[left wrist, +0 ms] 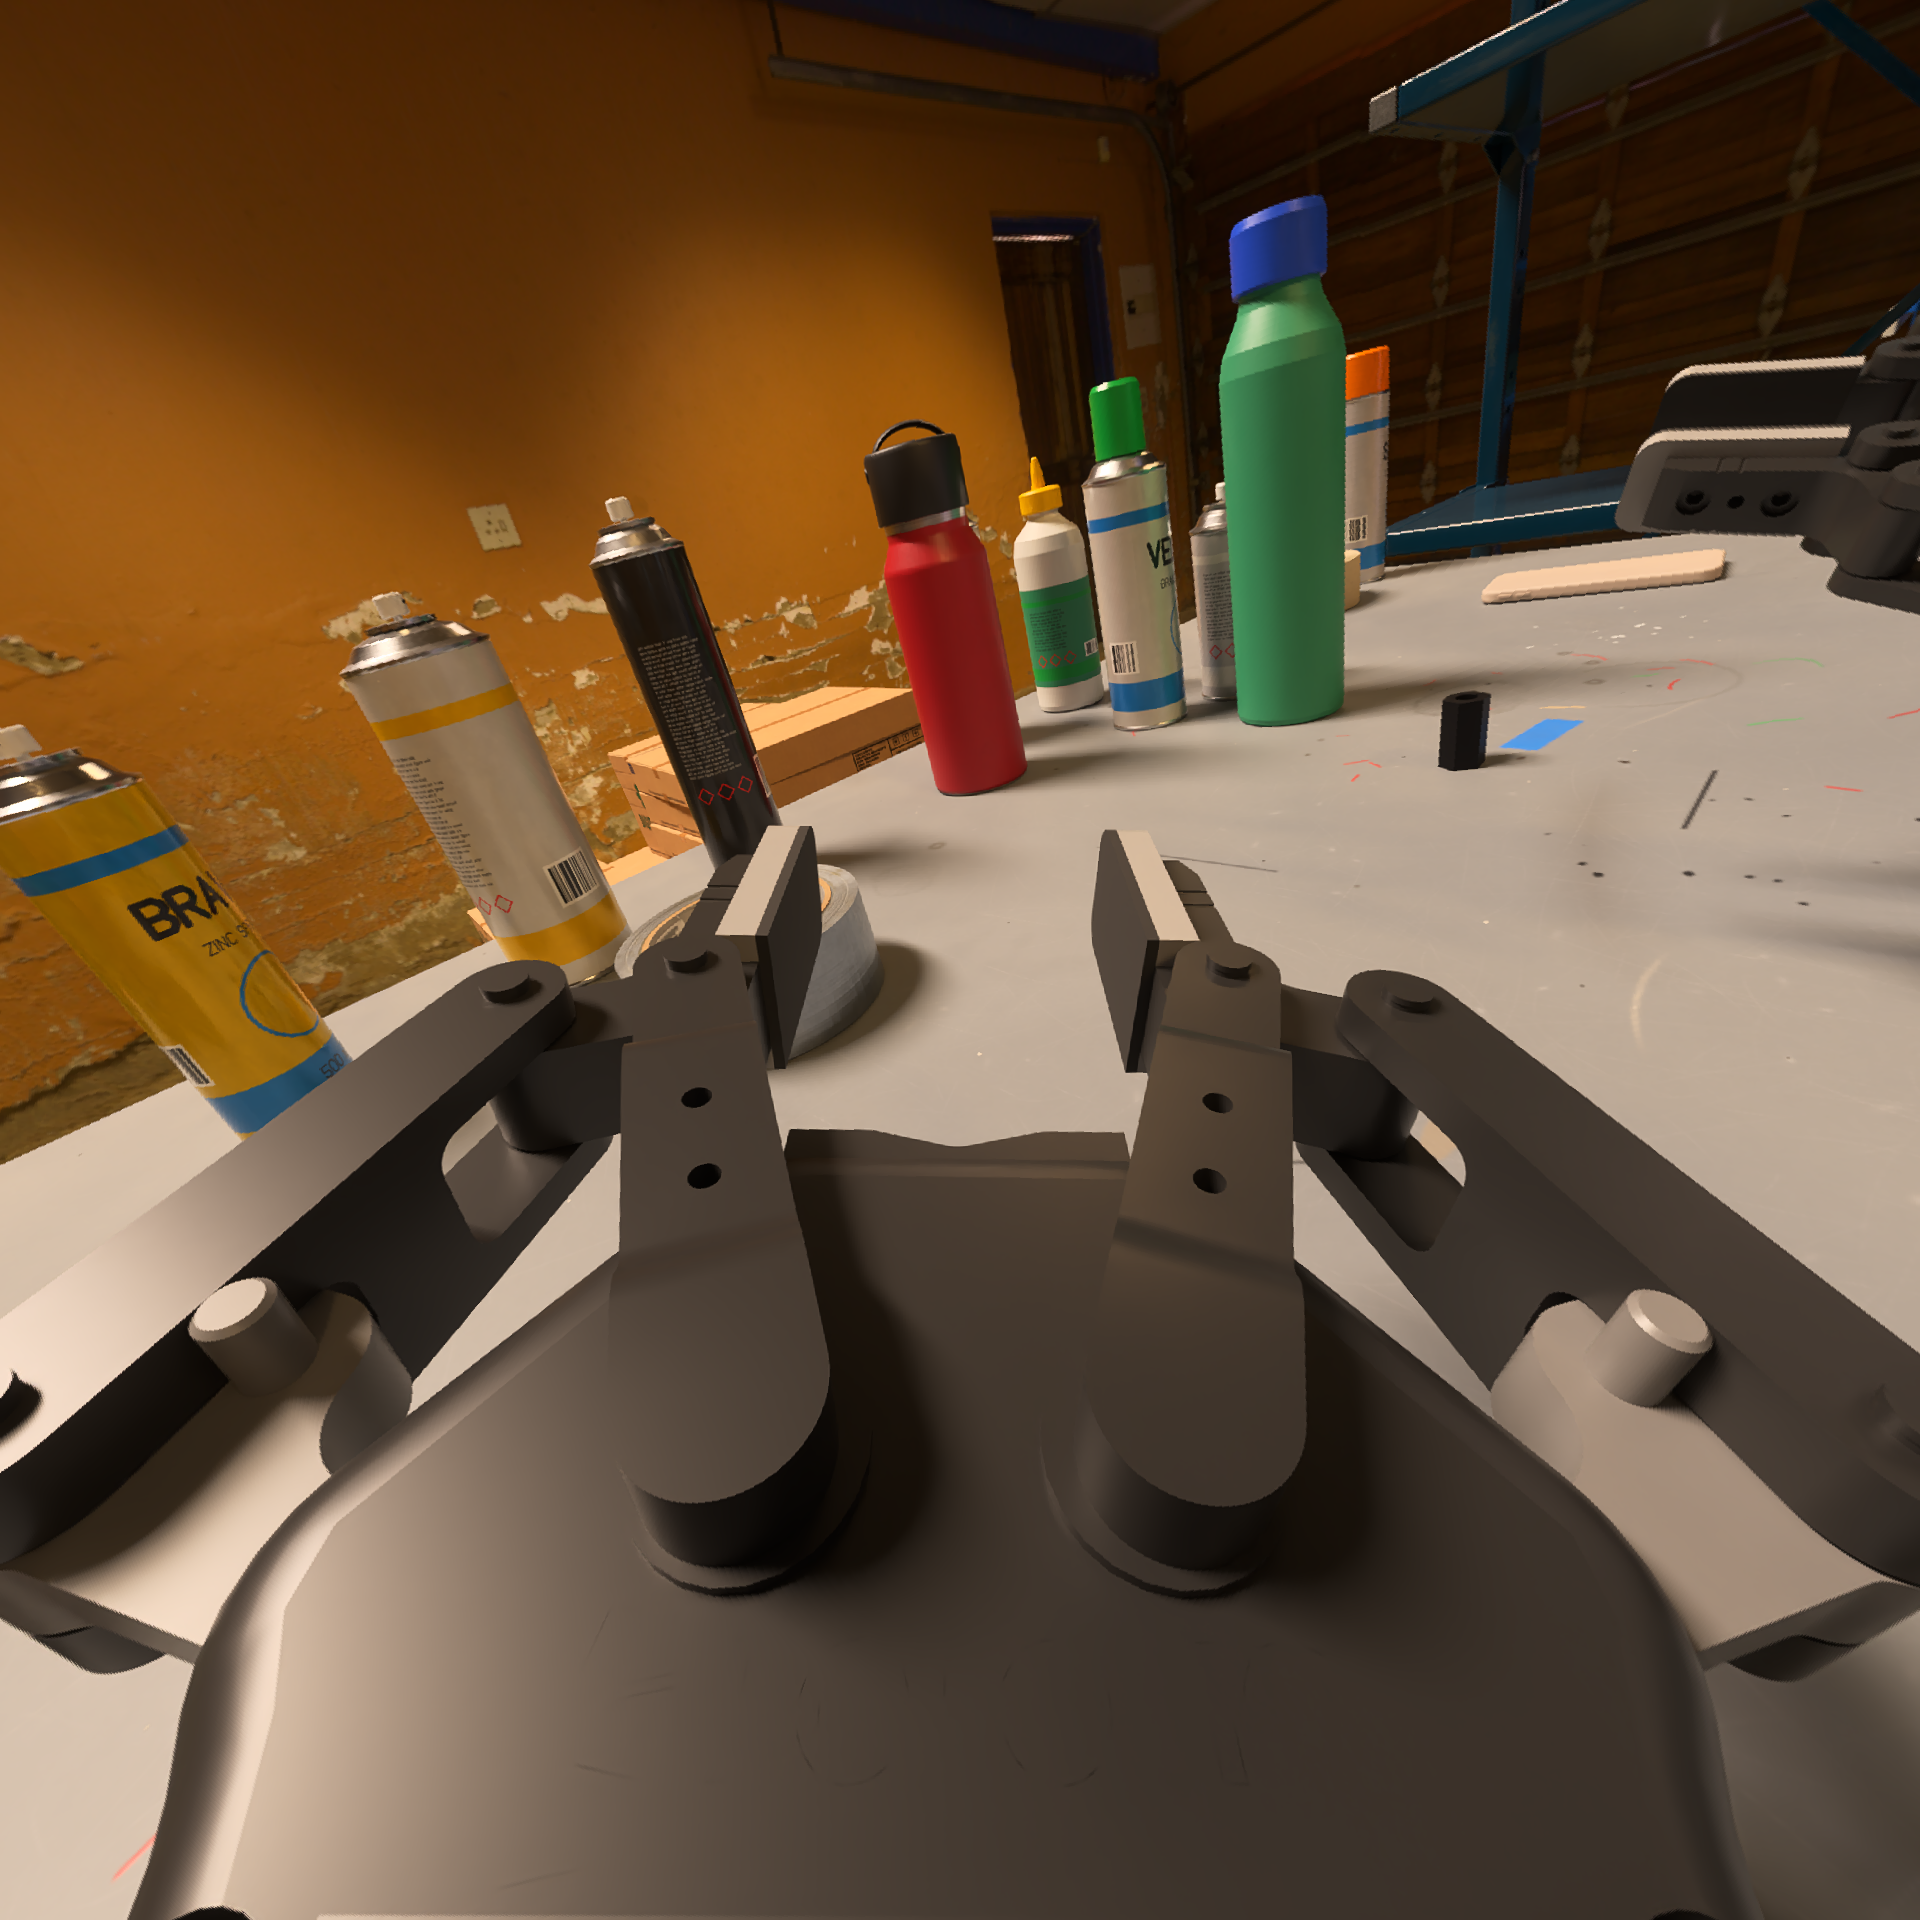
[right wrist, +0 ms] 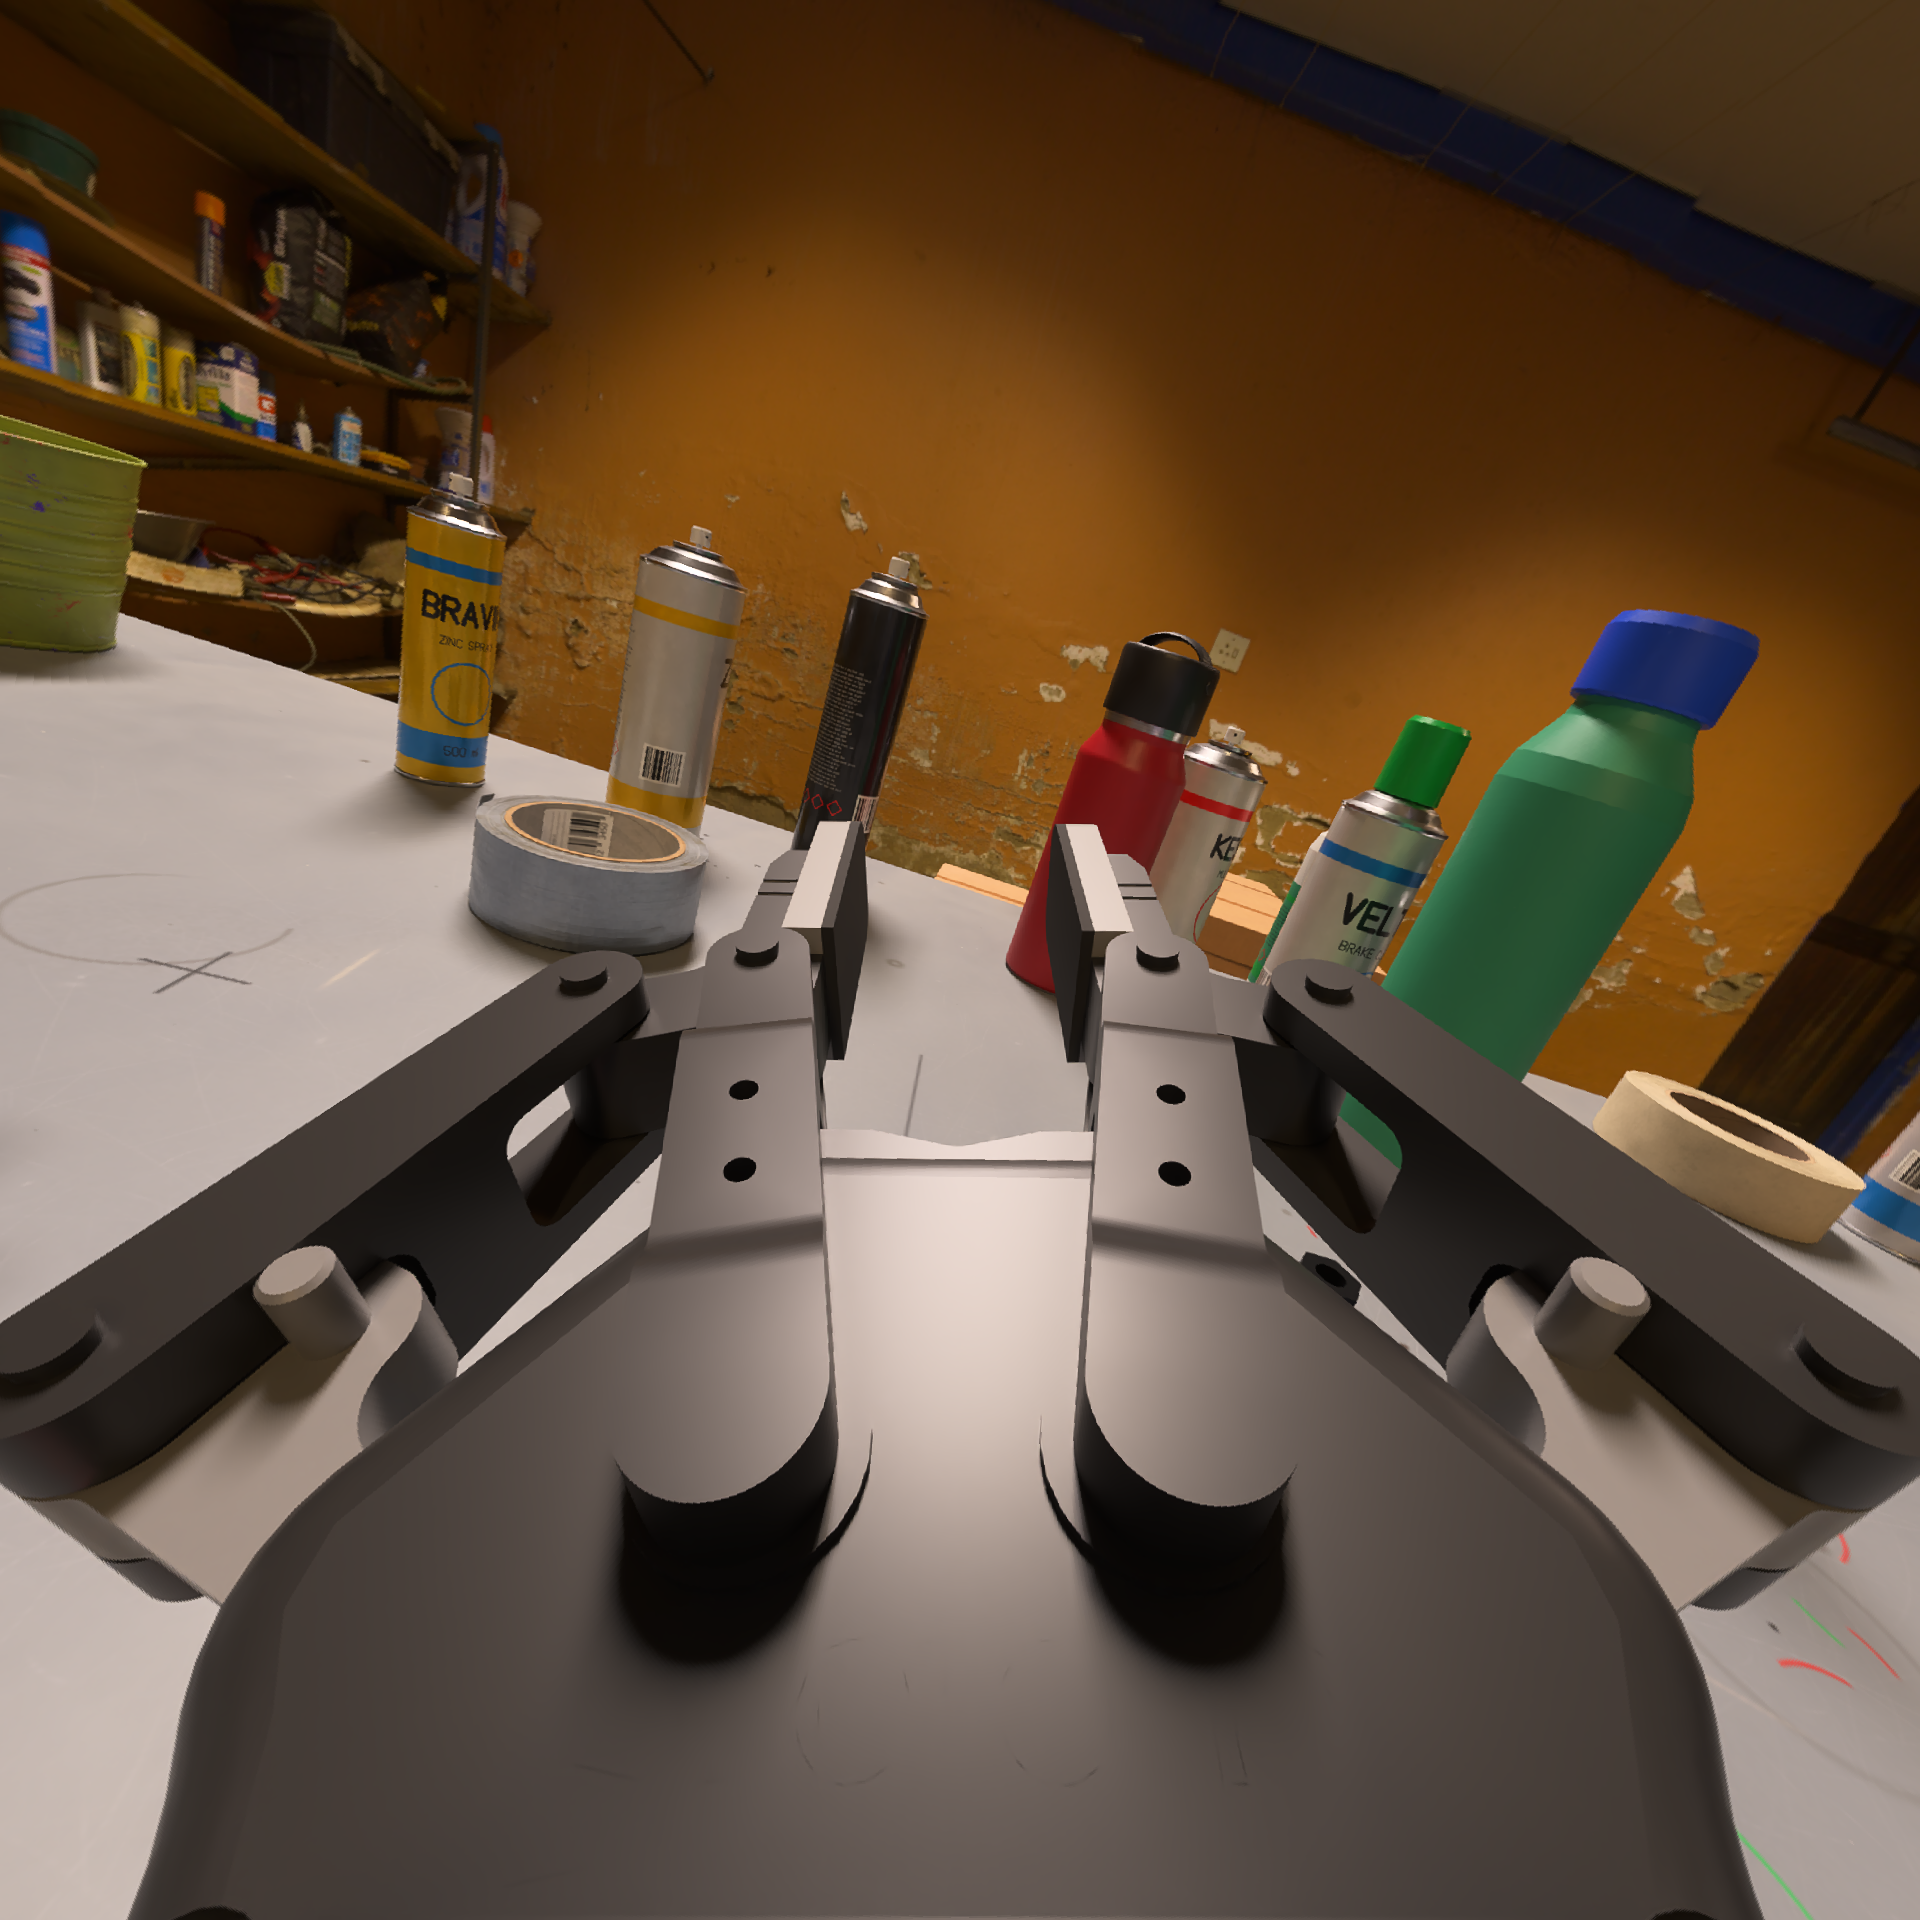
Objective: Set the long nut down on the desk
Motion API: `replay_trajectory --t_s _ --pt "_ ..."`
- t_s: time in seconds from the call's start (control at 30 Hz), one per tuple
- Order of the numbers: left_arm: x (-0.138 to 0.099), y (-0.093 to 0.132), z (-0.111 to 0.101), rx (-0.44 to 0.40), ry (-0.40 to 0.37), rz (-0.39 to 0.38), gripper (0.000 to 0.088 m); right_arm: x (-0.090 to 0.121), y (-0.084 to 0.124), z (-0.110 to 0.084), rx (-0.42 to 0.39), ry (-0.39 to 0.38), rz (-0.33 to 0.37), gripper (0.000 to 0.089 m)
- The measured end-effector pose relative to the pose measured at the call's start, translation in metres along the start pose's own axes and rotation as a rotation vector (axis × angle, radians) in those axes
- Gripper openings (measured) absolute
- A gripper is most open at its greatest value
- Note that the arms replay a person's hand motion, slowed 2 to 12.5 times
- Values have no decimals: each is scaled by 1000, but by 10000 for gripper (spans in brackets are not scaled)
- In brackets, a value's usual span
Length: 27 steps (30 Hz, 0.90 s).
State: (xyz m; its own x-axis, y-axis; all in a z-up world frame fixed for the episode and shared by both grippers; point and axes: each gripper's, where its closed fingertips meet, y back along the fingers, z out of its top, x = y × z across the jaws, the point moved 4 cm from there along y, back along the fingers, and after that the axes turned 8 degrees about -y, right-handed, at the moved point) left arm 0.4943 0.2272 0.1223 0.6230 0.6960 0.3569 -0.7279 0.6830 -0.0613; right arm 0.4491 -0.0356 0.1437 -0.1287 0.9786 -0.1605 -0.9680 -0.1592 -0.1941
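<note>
The long nut (left wrist: 1465,730) is a small black hex piece standing upright on the grey desk (left wrist: 1299,935), beside a blue mark and to the right of the green bottle. My left gripper (left wrist: 956,935) is open and empty, low over the desk, well short and left of the nut. My right gripper (right wrist: 956,935) is open and empty; it also shows in the left wrist view (left wrist: 1766,468), above and behind the nut. In the right wrist view the nut (right wrist: 1330,1276) peeks out below the right finger linkage, on the desk.
Along the desk's back edge stand spray cans (left wrist: 488,790), a red flask (left wrist: 951,644), a tall green bottle (left wrist: 1283,499) and small bottles. A grey tape roll (right wrist: 587,873) lies by my left fingers. A beige tape roll (right wrist: 1725,1153), a wooden strip (left wrist: 1600,575) and a green bucket (right wrist: 62,535) are nearby.
</note>
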Motion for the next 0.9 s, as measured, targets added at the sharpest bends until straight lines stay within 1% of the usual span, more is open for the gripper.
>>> replay_trajectory --t_s 0.9 --pt "6 0 -4 3 45 18 479 0 2 1 -19 67 -24 315"
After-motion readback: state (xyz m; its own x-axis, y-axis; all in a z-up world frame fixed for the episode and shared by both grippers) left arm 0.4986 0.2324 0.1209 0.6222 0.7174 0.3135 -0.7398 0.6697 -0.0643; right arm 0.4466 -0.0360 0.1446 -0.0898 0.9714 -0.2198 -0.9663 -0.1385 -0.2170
